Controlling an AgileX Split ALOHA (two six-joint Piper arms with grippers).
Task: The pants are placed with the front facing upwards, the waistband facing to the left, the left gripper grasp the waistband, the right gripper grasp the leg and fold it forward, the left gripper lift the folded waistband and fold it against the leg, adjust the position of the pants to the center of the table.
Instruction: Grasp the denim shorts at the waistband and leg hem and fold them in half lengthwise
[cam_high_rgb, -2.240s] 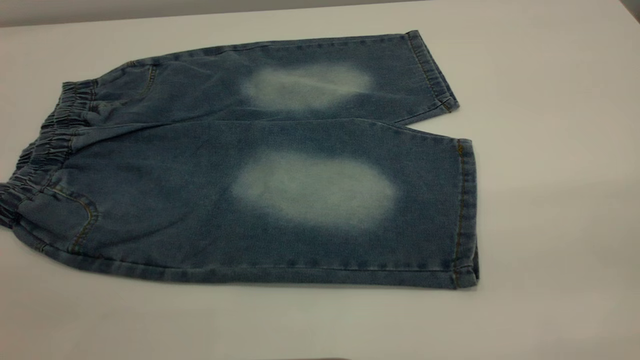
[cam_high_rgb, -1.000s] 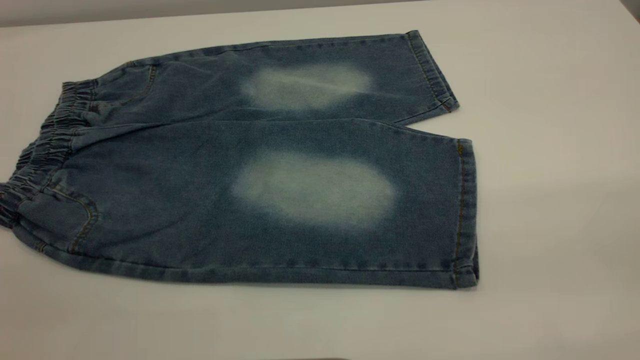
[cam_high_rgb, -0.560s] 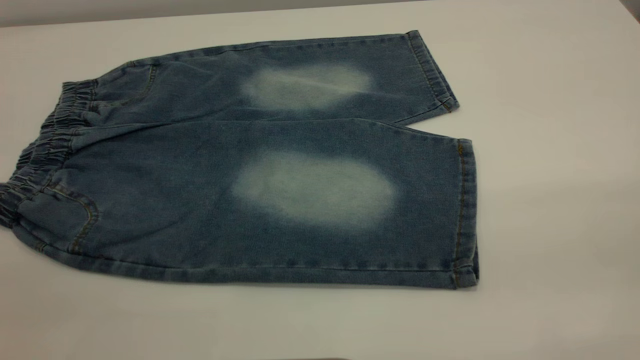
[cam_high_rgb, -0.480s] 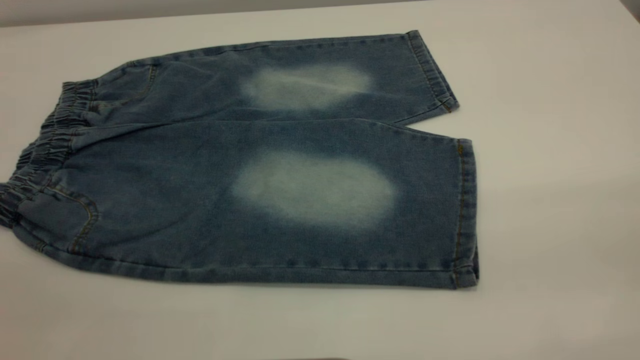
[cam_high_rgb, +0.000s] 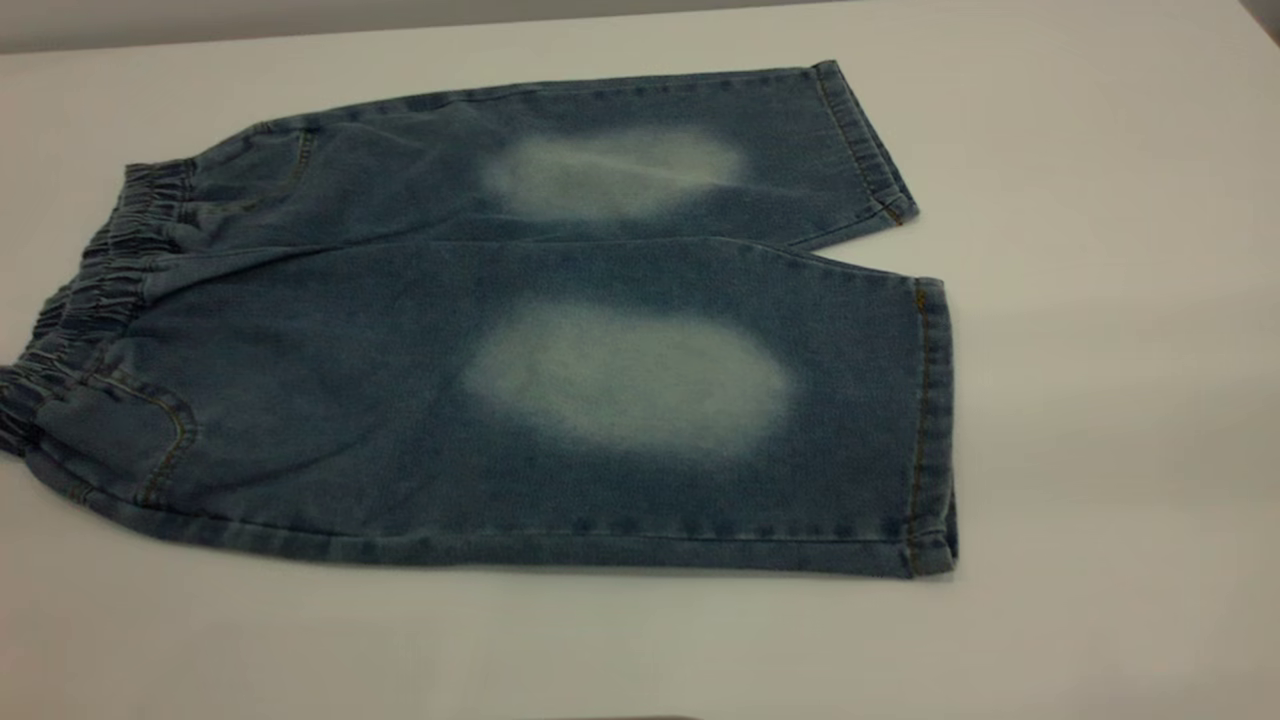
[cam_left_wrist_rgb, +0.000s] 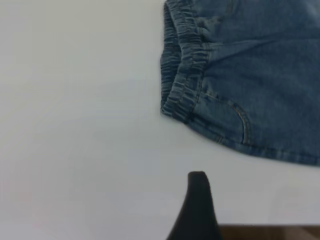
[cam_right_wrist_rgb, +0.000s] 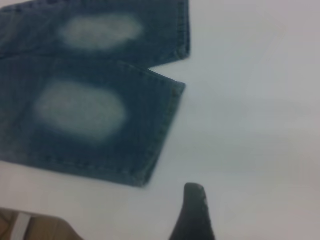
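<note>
Blue denim pants (cam_high_rgb: 400, 380) lie flat on the white table (cam_high_rgb: 1100, 300), front up, with a pale oval on each leg. The ruffled waistband (cam_high_rgb: 90, 300) points left and the leg hems point right. Neither gripper shows in the exterior view. In the left wrist view my left gripper (cam_left_wrist_rgb: 252, 205) hovers over bare table near the table's front edge, apart from the waistband (cam_left_wrist_rgb: 182, 65); one black finger (cam_left_wrist_rgb: 197, 200) shows, with nothing against it. In the right wrist view my right gripper (cam_right_wrist_rgb: 250, 210) hangs over bare table beside the near leg's hem (cam_right_wrist_rgb: 165, 135); a single finger (cam_right_wrist_rgb: 195, 210) shows.
The table's front edge (cam_left_wrist_rgb: 270, 226) runs just beyond the left finger, with brown floor below it. A brown patch with a white strip (cam_right_wrist_rgb: 20, 225) lies past the table edge in the right wrist view. Bare tabletop surrounds the pants on the right and front.
</note>
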